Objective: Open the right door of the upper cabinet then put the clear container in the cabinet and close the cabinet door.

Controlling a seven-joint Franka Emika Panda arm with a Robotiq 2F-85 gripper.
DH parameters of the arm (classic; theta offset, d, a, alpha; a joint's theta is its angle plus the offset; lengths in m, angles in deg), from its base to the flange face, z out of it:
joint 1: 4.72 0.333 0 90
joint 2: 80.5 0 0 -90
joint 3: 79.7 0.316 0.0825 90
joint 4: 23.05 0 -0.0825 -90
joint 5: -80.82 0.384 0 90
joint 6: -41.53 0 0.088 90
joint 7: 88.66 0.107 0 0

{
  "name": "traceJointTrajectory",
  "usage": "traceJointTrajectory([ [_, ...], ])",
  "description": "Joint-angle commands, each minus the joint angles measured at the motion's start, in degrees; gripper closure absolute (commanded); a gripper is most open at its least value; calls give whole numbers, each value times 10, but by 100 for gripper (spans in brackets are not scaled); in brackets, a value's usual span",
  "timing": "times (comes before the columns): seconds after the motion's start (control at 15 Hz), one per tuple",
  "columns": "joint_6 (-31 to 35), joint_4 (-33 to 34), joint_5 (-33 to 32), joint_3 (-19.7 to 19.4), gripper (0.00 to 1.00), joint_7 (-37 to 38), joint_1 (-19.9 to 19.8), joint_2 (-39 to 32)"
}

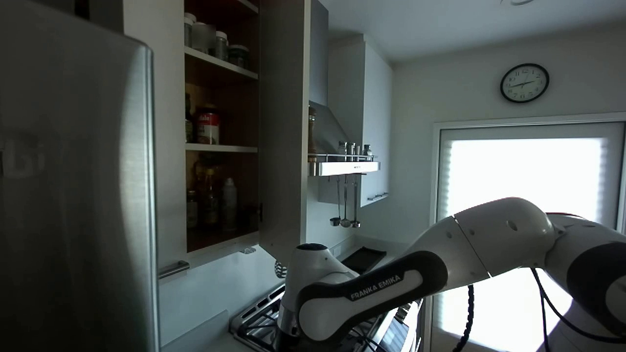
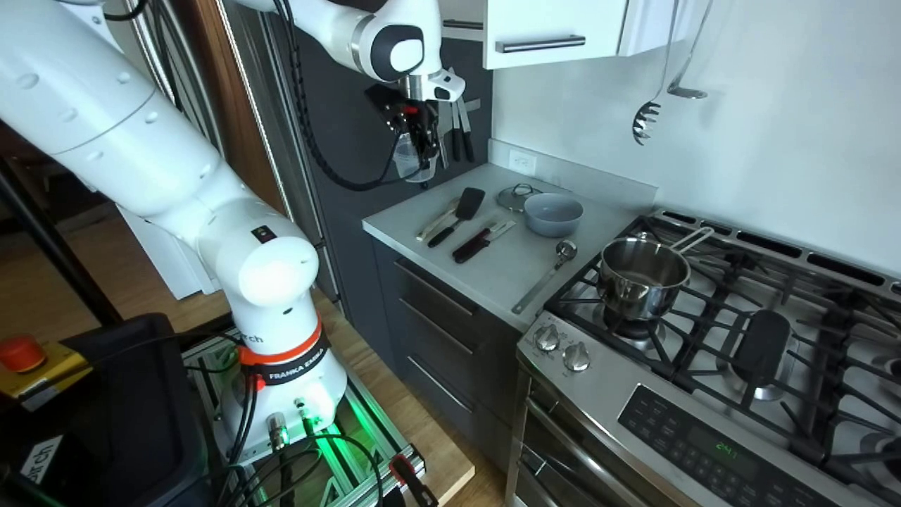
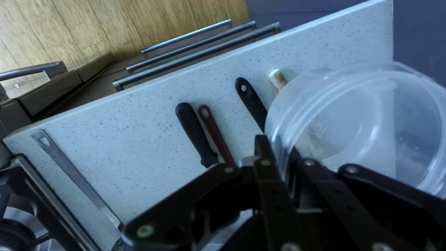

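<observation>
Above the speckled counter (image 3: 139, 150), the upper cabinet (image 1: 238, 112) stands open.

**Kitchen surface finishes**

Remotely, I see the container (image 3: 359, 129), clear smooth plastic; the right door (image 1: 283, 129), smooth and matt; the fridge (image 1: 73, 195), satin metal; the saucepan (image 2: 637, 285), glossy metal; the counter (image 3: 139, 150), speckled, stone-like; the floor (image 3: 104, 24), wood-planked.

A clock (image 1: 525, 83) hangs on the pale wall (image 1: 455, 93) above a brightly glowing window (image 1: 521, 168); the floor (image 3: 115, 28) is wooden.
</observation>
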Motion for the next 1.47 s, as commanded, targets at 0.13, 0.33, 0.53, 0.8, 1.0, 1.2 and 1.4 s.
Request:
traceJointTrajectory([
  [0.13, 38, 40, -13, 29, 98, 112, -9, -12],
  [0.33, 41, 75, -35, 41, 98, 148, -13, -31],
  [0.53, 37, 73, -31, 30, 90, 139, 0, -22],
  [0.8, 37, 86, -36, 32, 90, 144, 0, -35],
  [1.0, 9, 108, -57, 41, 98, 163, -5, -32],
  [1.2, -31, 150, -95, 50, 98, 213, -17, -30],
  [1.4, -75, 195, -115, 45, 98, 260, -20, -40],
])
